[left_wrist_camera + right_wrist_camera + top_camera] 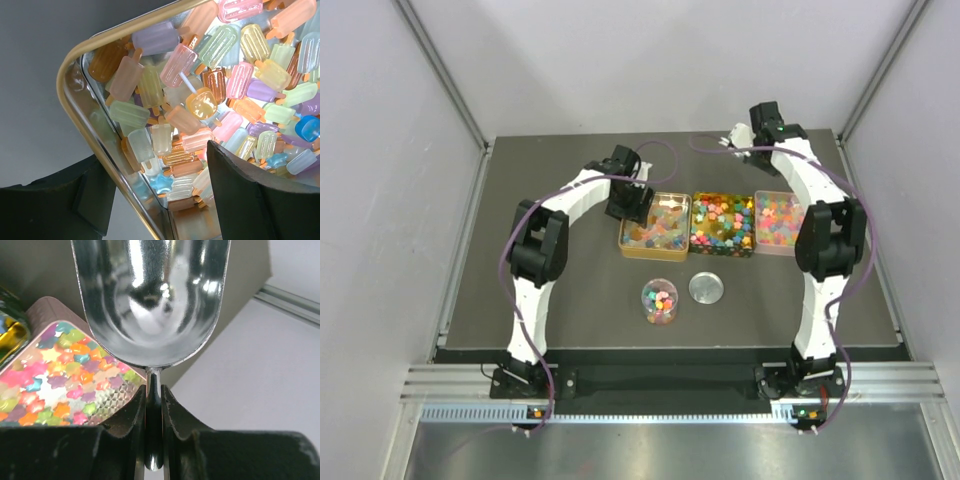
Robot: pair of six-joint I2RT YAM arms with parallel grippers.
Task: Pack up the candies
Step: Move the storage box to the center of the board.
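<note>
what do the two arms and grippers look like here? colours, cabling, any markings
Left arm and right arm match: white link shells, black joint housings, black bases. A purple cable loops along each arm. Left gripper and right gripper both have matte black, blocky fingers. No readable markings show.

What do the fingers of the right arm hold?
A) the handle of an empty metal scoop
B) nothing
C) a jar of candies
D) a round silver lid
A: in the right wrist view the fingers pinch the thin handle of a shiny scoop, and its bowl is empty.
</note>
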